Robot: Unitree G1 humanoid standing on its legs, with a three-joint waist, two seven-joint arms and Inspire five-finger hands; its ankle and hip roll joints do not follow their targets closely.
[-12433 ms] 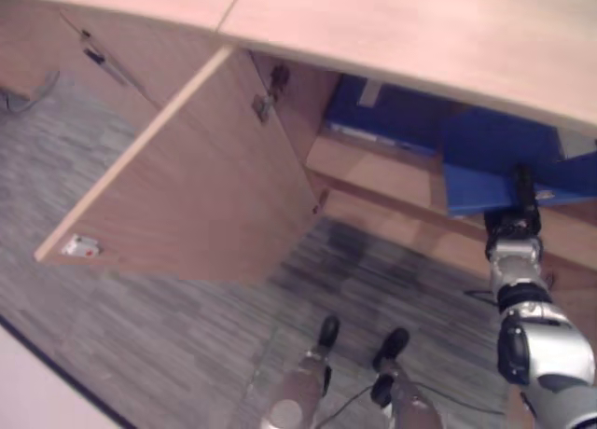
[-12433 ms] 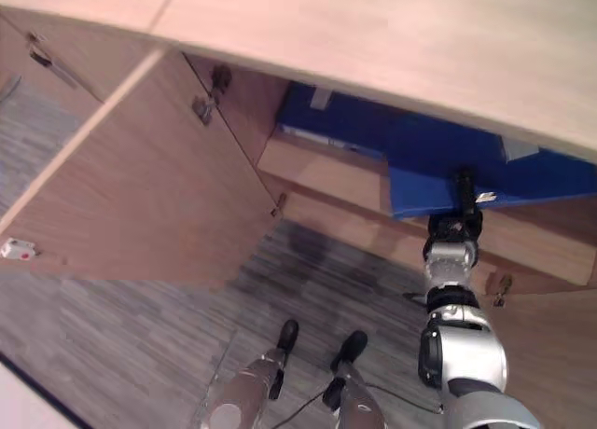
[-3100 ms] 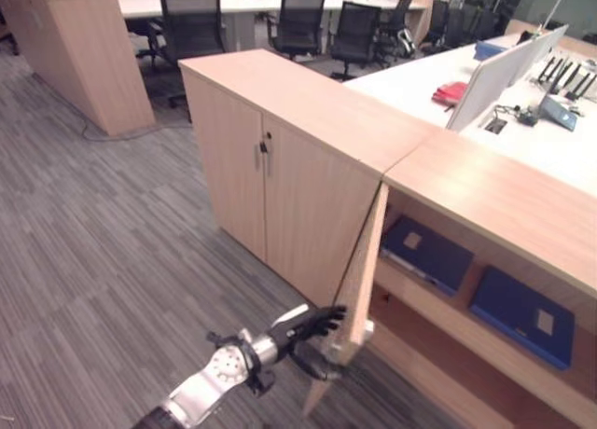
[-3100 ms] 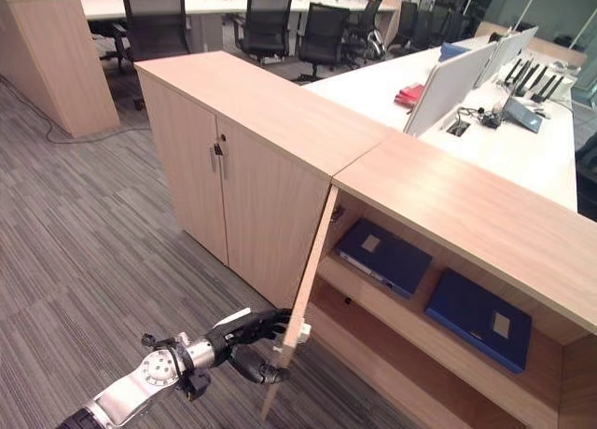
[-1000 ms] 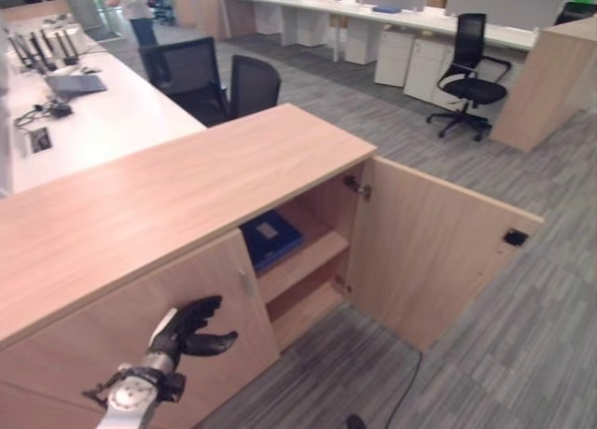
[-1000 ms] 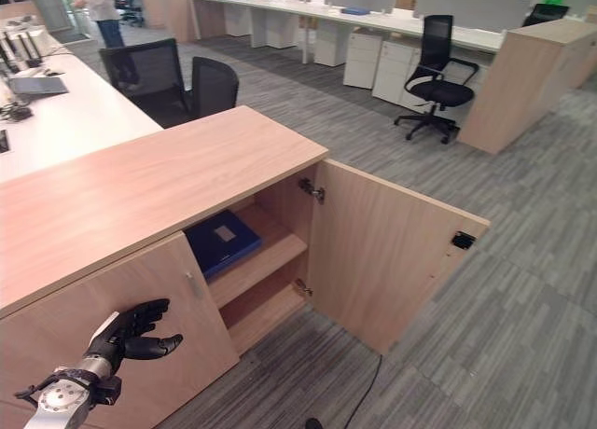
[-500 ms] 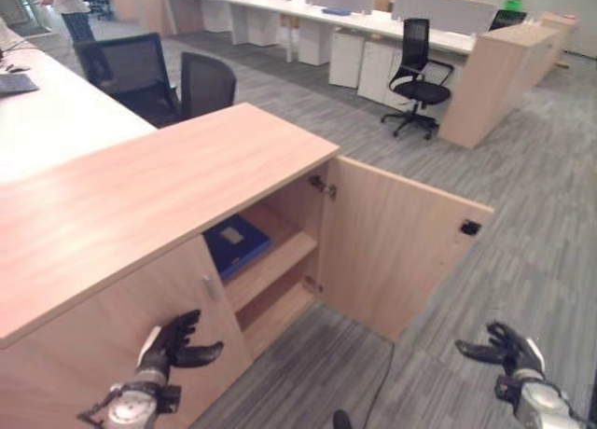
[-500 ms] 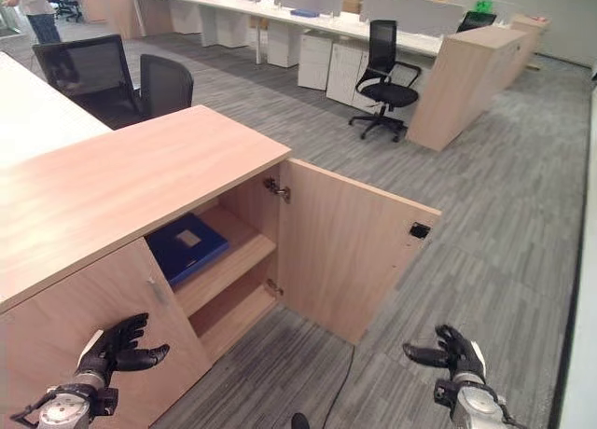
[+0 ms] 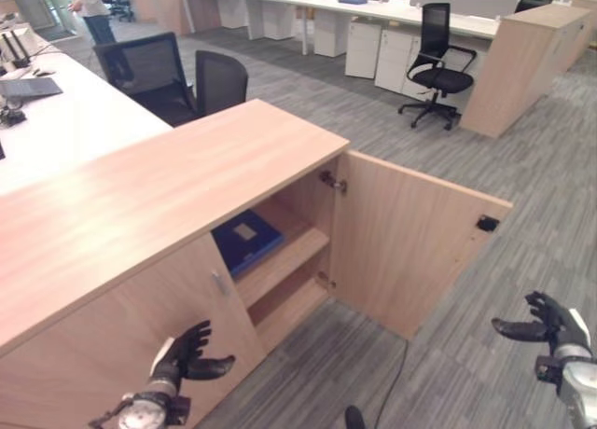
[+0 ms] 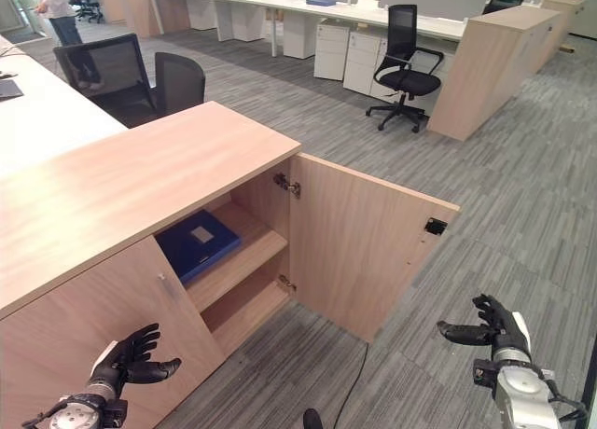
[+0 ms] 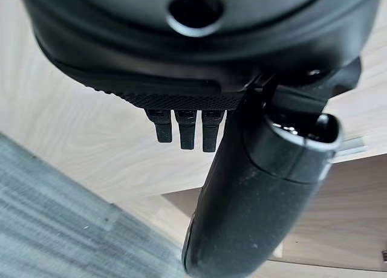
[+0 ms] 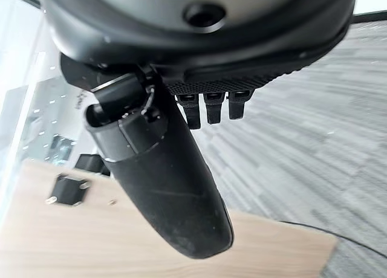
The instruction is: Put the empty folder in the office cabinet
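Note:
A blue folder [image 9: 246,240] lies flat on the upper shelf of the light wood cabinet [image 9: 168,182]. The cabinet's right door [image 9: 410,247] stands wide open; its left door [image 10: 103,308] is closed. My left hand [image 9: 185,354] hovers low in front of the closed left door, fingers relaxed and holding nothing. My right hand [image 9: 548,319] hangs over the carpet to the right of the open door, also open and empty. In the wrist views the left hand [image 11: 254,187] faces the wood door and the right hand [image 12: 163,181] faces the open door's edge.
Grey striped carpet [image 10: 485,214] spreads right of the cabinet. Black office chairs [image 9: 443,51] and white desks [image 10: 308,19] stand at the back. Two more chairs [image 9: 177,70] sit behind the cabinet by a white desk. A person [image 9: 89,0] stands at the far left.
The whole picture has shifted slightly as the camera moved. My right hand has risen a little over the carpet. My left hand stays by the closed door.

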